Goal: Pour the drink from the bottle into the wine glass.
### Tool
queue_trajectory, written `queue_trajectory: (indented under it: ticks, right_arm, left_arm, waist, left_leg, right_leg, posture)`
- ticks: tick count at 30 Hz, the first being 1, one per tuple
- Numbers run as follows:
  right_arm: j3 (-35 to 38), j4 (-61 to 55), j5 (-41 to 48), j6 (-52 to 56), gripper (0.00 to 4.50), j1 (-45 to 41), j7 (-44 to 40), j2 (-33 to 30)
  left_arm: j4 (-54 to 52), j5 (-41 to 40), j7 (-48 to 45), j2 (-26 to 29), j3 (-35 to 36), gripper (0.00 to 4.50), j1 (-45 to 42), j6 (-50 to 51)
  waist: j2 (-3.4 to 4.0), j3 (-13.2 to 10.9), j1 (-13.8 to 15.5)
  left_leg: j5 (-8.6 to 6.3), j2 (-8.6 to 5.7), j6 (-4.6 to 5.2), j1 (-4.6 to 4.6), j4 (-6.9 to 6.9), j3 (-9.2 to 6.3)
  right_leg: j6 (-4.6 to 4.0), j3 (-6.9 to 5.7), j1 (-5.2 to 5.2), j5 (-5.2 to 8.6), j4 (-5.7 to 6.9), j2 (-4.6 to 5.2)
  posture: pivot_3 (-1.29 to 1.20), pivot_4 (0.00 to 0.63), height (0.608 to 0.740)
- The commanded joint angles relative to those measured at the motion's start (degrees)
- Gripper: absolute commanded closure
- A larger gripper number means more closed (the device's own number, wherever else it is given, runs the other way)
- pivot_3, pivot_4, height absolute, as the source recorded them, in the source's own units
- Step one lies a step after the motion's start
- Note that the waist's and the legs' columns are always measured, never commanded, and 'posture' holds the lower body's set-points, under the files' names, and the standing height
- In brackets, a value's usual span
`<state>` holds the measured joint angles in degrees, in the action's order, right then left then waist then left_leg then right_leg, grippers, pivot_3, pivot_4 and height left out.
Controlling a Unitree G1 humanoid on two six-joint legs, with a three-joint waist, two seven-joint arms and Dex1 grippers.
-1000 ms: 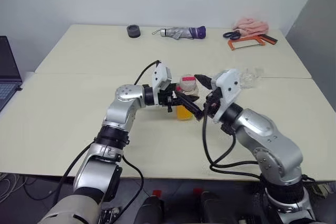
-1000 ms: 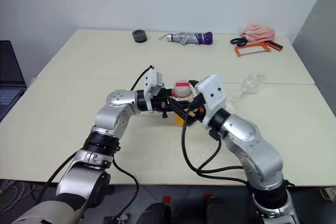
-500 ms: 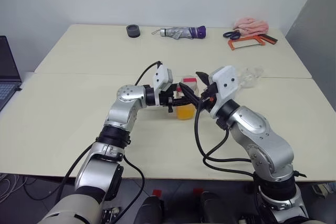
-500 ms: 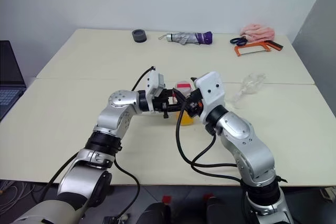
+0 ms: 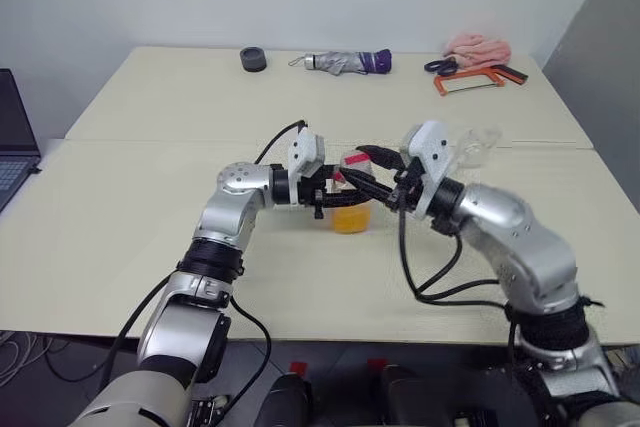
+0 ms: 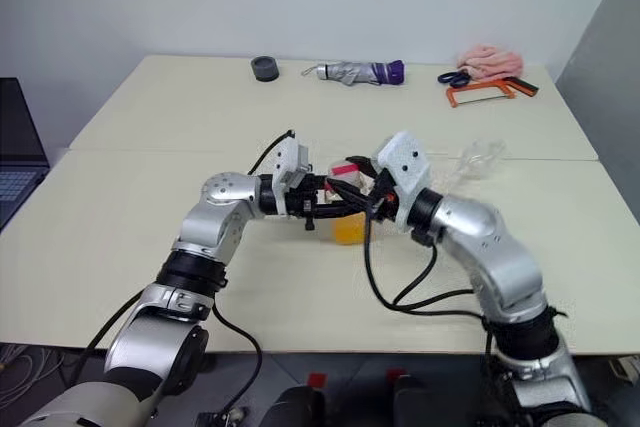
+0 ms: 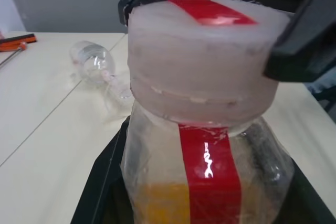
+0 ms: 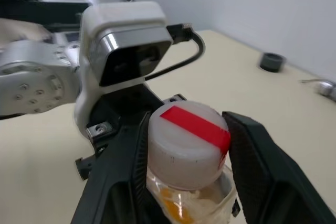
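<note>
My left gripper [image 5: 335,190] fingers clamp the bottle [image 7: 202,129] upright on the table [image 5: 150,207], steadying it, I judge, while my right gripper [image 8: 186,150] fingers bracket its cap [image 8: 188,140], seemingly to unscrew it; grip uncertain. The red label strip shows no readable writing. Beyond the fingers, the wine glass [image 7: 100,69] lies tipped.

A pale cream surface [image 5: 150,197], a seam running across its middle. Along the far edge lie a dark round roll [image 5: 254,59], a folded grey-and-purple umbrella [image 5: 348,62], and, at the far right corner, a pink cloth [image 5: 478,48] beside scissors [image 5: 440,66] and an orange-framed hacksaw [image 5: 478,79]. A clear wine glass [image 5: 478,145] lies on its side across the seam, right of centre. Near the middle stands a bottle [image 5: 351,209] of orange drink [image 5: 351,219].
</note>
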<state>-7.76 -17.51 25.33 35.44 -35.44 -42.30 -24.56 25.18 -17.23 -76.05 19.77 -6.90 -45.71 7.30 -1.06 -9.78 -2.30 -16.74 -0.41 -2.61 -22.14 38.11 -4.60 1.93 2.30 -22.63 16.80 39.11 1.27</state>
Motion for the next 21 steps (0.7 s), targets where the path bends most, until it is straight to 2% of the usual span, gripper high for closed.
queue_trajectory:
  ticks: [1, 3, 6, 7, 13, 17, 21]
  right_arm:
    - [0.8, 10.7, 3.2, -1.8, 2.67, -7.2, -13.5, -3.6]
    - [1.7, 15.0, 3.3, -2.7, 2.67, -9.4, -15.8, -4.8]
    - [4.0, 16.8, 2.4, -5.0, 2.67, -9.5, -14.4, -5.0]
    - [4.6, 16.5, 2.2, -5.5, 1.95, -9.1, -13.5, -5.1]
    - [9.7, 4.7, 5.6, -2.2, 0.02, -2.9, -8.2, -6.2]
    - [9.8, -7.8, 5.6, -0.2, 0.00, 3.3, -1.7, -5.3]
    - [5.6, -13.0, 2.1, -0.3, 0.00, 5.0, 4.7, -2.4]
  left_arm:
    - [-5.3, -2.7, -2.9, 0.2, -0.1, 2.69, -2.2, 1.4]
    - [-6.1, -2.9, -3.0, 0.1, 0.0, 2.70, -2.2, 2.0]
    - [-6.8, -2.9, -2.6, 0.2, 0.3, 2.70, -1.9, 2.5]
    - [-7.0, -2.9, -2.5, 0.2, 0.4, 2.70, -1.8, 2.7]
    - [-7.9, -2.8, -1.5, 0.4, 0.8, 2.70, -1.0, 3.1]
    - [-7.4, -2.3, -1.3, 0.7, 1.0, 2.70, -0.9, 2.8]
    - [-6.7, -2.0, -1.4, 0.8, 0.8, 2.70, -1.0, 2.2]
  waist:
    - [0.00, 0.0, -0.2]
    - [0.00, 0.0, -0.3]
    - [0.00, 0.0, -0.4]
    - [0.00, 0.0, -0.4]
    - [0.00, 0.0, -0.1]
    - [0.00, 0.0, 0.2]
    - [0.00, 0.0, -0.2]
  left_leg:
    - [0.00, 0.00, 0.00, 0.01, 0.00, 0.00]
    - [0.00, 0.04, 0.00, 0.02, -0.03, -0.05]
    - [0.01, 0.06, -0.01, 0.00, -0.04, -0.04]
    - [0.02, 0.08, -0.04, 0.00, -0.04, -0.03]
    - [0.11, 0.15, -0.19, -0.45, 0.12, -0.09]
    - [0.12, 0.13, -0.21, -0.75, 0.33, -0.08]
    - [0.09, 0.10, -0.16, -0.72, 0.50, -0.03]
  right_leg:
    - [0.00, 0.00, 0.00, 0.00, 0.01, 0.00]
    - [0.00, -0.05, 0.01, 0.00, -0.02, -0.01]
    - [-0.01, -0.04, 0.00, 0.00, -0.01, 0.02]
    - [-0.01, -0.03, -0.02, 0.00, 0.00, 0.06]
    - [0.00, -0.05, -0.32, 0.00, 0.05, 0.26]
    - [0.00, -0.04, -0.65, 0.00, 0.33, 0.29]
    - [0.00, 0.02, -0.67, 0.00, 0.54, 0.19]
  posture:
    - [0.00, 0.150, 0.740]
    - [0.00, 0.150, 0.740]
    - [0.00, 0.150, 0.740]
    - [0.00, 0.150, 0.740]
    - [0.00, 0.150, 0.740]
    - [0.00, 0.150, 0.740]
    - [0.00, 0.150, 0.740]
